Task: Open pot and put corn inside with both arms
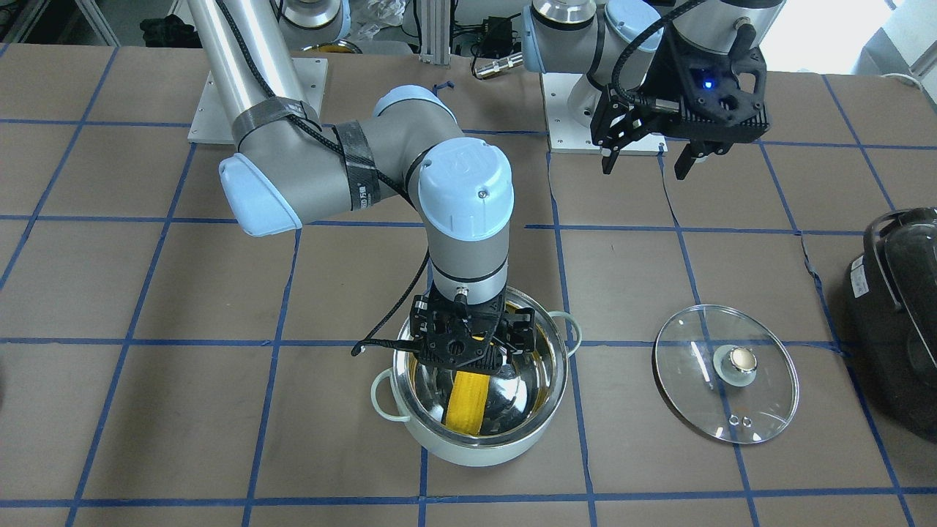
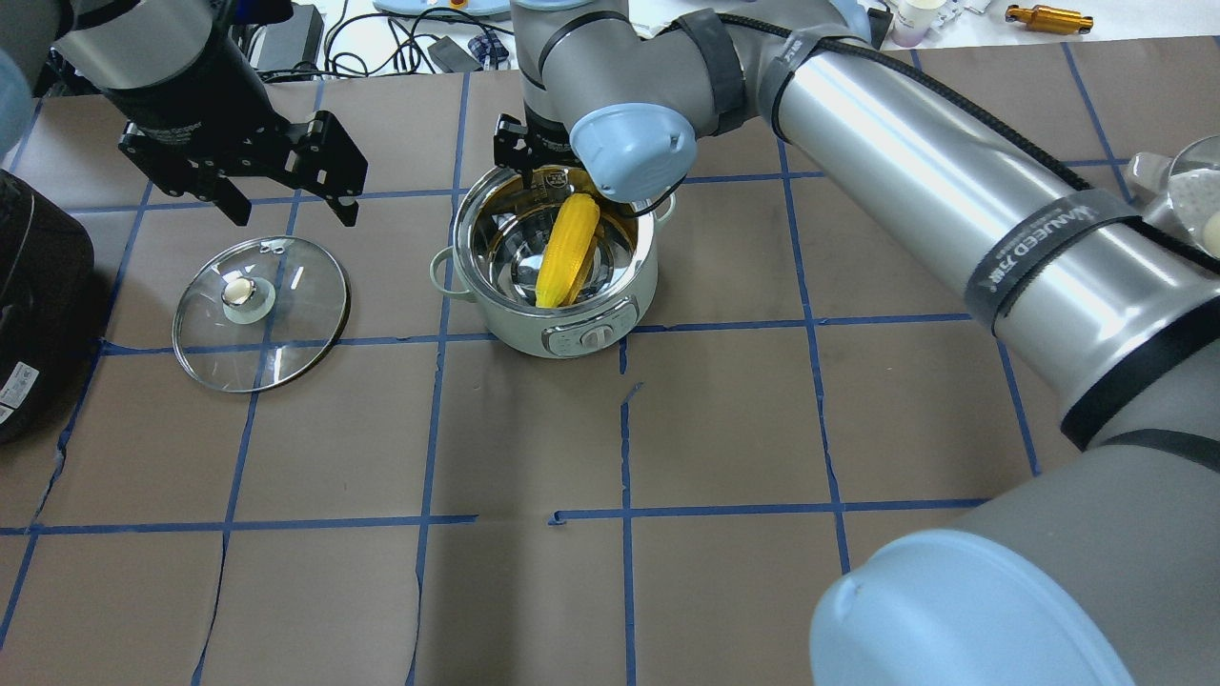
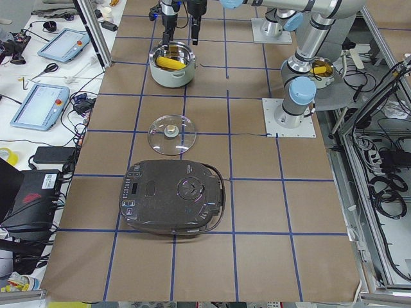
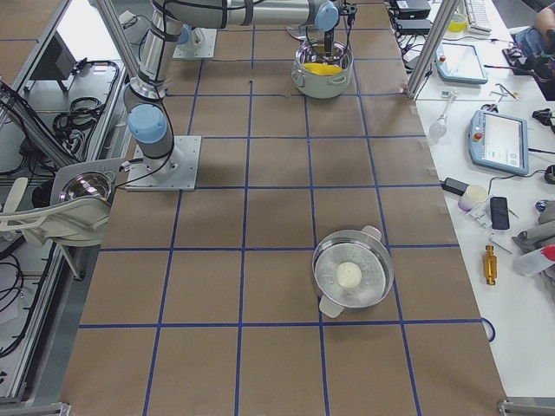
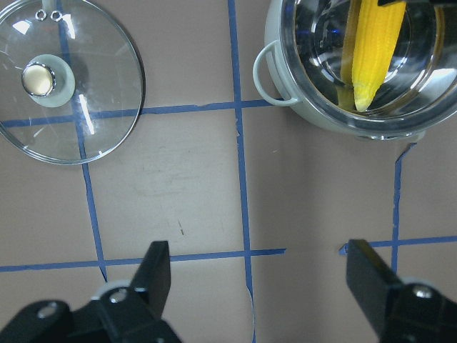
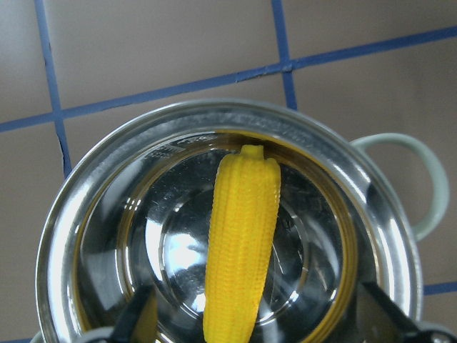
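Observation:
The mint-green pot stands open mid-table, also in the overhead view. The yellow corn lies slanted inside it, pointed tip against the wall. My right gripper hangs just over the pot's far rim; its fingers stand wide apart on either side of the corn without touching it. The glass lid with its beige knob lies flat on the table beside the pot. My left gripper is open and empty, held high near the lid.
A large black appliance sits at the table edge beyond the lid, on my left. A second steel pot with a white item inside stands far off on my right. Brown table with blue tape grid.

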Robot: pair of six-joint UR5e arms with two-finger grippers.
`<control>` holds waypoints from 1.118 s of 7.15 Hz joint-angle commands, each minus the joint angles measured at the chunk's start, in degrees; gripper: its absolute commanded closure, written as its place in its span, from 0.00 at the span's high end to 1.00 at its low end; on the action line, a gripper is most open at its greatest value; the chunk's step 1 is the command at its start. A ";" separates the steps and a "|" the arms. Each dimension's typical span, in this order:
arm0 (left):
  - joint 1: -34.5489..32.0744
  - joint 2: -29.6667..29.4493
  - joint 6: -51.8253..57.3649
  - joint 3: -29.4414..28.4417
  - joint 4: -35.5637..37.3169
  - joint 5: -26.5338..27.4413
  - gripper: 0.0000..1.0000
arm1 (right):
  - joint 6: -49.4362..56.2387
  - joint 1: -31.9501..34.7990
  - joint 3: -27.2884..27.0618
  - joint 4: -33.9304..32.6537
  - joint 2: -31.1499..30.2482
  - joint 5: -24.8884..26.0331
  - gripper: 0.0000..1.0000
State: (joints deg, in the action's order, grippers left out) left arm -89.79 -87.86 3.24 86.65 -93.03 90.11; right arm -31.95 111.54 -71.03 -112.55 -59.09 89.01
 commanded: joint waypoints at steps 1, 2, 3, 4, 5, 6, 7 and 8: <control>0.06 0.06 0.01 0.01 -0.05 -0.02 1.00 | 5.02 -8.92 -0.43 7.98 -5.83 -0.58 1.00; -0.03 0.06 0.01 0.01 -0.05 0.06 1.00 | 14.01 -13.23 -0.95 12.92 -9.17 -0.33 1.00; 0.14 0.15 0.10 -0.08 0.04 0.07 1.00 | 18.19 -17.89 -2.00 17.75 -12.68 -0.32 1.00; 0.06 0.24 0.19 -0.08 -0.13 1.37 1.00 | 22.93 -21.76 -3.49 22.59 -16.81 -0.41 1.00; 0.14 0.24 1.49 -0.08 -0.05 1.91 1.00 | 28.03 -23.72 -5.42 24.81 -20.68 -0.15 1.00; 0.14 0.24 1.59 -0.17 -0.22 1.82 1.00 | 28.69 -24.08 -7.53 25.10 -23.24 0.29 1.00; 0.32 0.15 1.68 -0.34 -0.22 1.82 1.00 | 29.04 -23.83 -9.90 25.19 -25.70 0.29 1.00; 1.36 0.15 2.64 -0.34 -0.22 0.00 1.00 | 31.48 -23.91 -13.31 25.10 -27.03 0.46 1.00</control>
State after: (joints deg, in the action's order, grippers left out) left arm -89.26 -87.68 5.09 86.37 -93.23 91.44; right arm -2.71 87.77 -80.73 -87.59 -83.88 89.28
